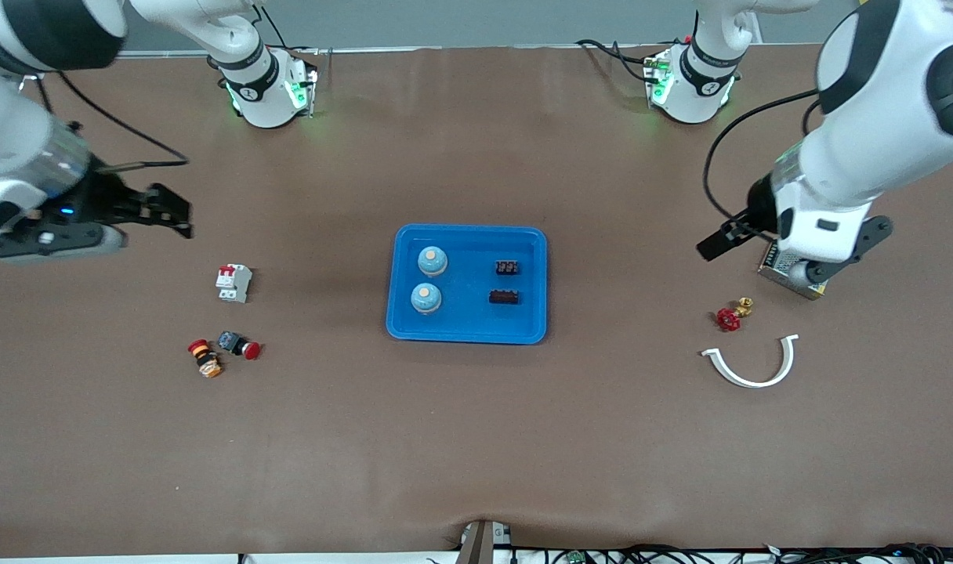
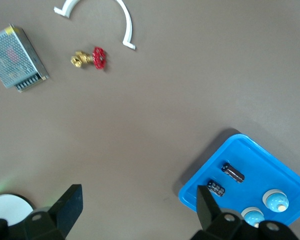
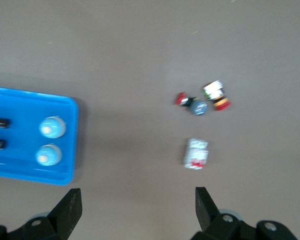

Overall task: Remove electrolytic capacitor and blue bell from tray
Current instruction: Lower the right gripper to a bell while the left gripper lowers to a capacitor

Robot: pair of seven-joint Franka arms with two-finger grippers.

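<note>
Brown matte desk (image 1: 476, 439), seen from a high camera facing two white arms.

Nearest items: white curved bracket (image 1: 752, 366) toward the left arm's end; two push-button switches (image 1: 224, 351) toward the right arm's end.

Next: red-handled brass valve (image 1: 732, 315); white circuit breaker (image 1: 234, 283).

Centre: tray (image 1: 467, 333), bright blue, holding four pieces. Two blue bells (image 1: 425, 298) with pale caps lie on the side toward the right arm, one nearer the camera than the other. Two electrolytic capacitors (image 1: 505, 297), dark cylinders on their sides, lie toward the left arm, arranged likewise.

Farther: metal-mesh power supply (image 1: 786, 276), partly under the left hand (image 1: 712, 244), which hangs there with fingers spread, empty. Right hand (image 1: 171, 211), likewise spread and empty, hangs over bare desk near the breaker.

Step in hand: none begun; all pieces remain in the tray, both arms moving, well apart from it. The next move likely calls for one hand to travel over the tray, descend and pinch a capacitor across its body or a bell by its dome.
</note>
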